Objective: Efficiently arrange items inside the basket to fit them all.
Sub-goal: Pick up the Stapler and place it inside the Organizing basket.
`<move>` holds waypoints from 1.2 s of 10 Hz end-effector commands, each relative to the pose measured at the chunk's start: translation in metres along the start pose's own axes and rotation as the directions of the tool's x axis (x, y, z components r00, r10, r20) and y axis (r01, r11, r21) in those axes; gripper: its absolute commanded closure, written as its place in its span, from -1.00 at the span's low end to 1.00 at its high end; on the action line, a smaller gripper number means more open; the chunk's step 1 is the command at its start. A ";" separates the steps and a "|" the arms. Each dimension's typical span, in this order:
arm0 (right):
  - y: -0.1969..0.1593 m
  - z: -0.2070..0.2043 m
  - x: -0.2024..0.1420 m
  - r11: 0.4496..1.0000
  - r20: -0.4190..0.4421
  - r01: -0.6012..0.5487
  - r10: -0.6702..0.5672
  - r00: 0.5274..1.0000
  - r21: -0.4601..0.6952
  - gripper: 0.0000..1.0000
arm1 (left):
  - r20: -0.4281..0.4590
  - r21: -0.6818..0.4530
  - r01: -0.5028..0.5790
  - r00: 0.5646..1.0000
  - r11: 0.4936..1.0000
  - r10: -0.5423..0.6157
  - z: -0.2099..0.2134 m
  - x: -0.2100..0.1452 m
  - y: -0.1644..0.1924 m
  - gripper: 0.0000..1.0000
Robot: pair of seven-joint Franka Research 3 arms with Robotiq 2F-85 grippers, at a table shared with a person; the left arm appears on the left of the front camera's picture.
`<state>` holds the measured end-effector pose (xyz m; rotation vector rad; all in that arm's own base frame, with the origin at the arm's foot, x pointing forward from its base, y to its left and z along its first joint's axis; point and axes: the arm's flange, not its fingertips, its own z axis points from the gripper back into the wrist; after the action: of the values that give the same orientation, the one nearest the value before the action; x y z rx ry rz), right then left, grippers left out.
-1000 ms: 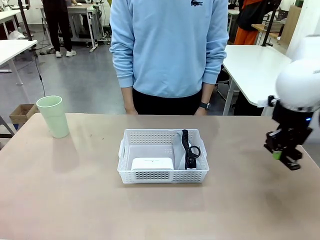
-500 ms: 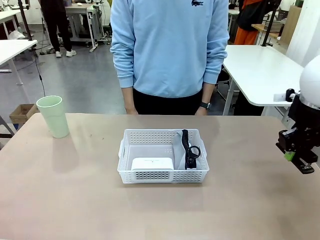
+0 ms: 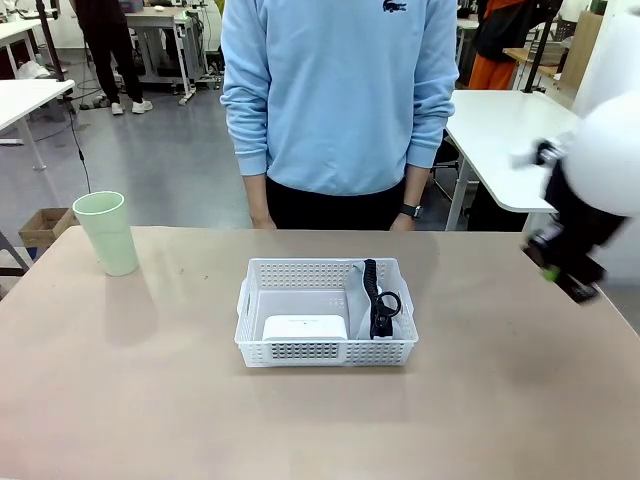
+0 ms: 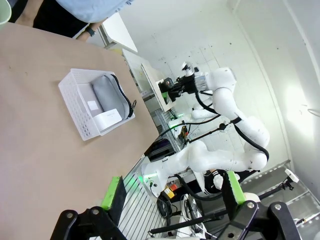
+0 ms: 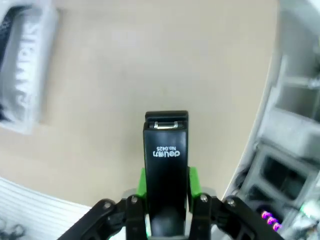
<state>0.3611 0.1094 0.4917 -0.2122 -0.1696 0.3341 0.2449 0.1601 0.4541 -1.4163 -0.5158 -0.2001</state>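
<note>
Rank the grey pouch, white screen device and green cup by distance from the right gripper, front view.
1. Grey pouch, right side of the basket, nearest the right gripper.
2. White screen device, basket's front left.
3. Pale green cup, far left of the table.

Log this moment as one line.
right gripper: shut on stapler | left gripper: open, empty | basket: holds pouch, screen device | cup: on table, left of basket

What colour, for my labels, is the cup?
The cup is pale green, clearest in front view.
</note>
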 end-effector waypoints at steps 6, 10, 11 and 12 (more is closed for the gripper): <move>0.256 0.017 0.145 0.816 0.101 -0.572 0.578 0.810 -0.083 0.27 | 0.018 -0.020 0.003 1.000 1.000 -0.002 -0.001 0.000 -0.003 -1.00; 0.294 -0.029 0.151 0.796 0.157 -0.605 0.594 0.789 0.024 0.27 | 0.018 -0.020 0.003 1.000 1.000 -0.002 -0.001 0.000 -0.003 -1.00; 0.308 -0.036 0.141 0.760 0.083 -0.650 0.647 0.758 0.018 0.27 | 0.018 -0.020 0.003 1.000 1.000 -0.002 -0.001 0.000 -0.003 -1.00; 0.308 -0.036 0.141 0.760 0.083 -0.650 0.647 0.758 0.018 0.27 | 0.018 -0.020 0.003 1.000 1.000 -0.002 -0.001 0.000 -0.003 -1.00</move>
<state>0.4130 0.4360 0.3957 -0.1934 -0.1613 1.0434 0.2452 0.1600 0.4535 -1.4167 -0.5135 -0.1979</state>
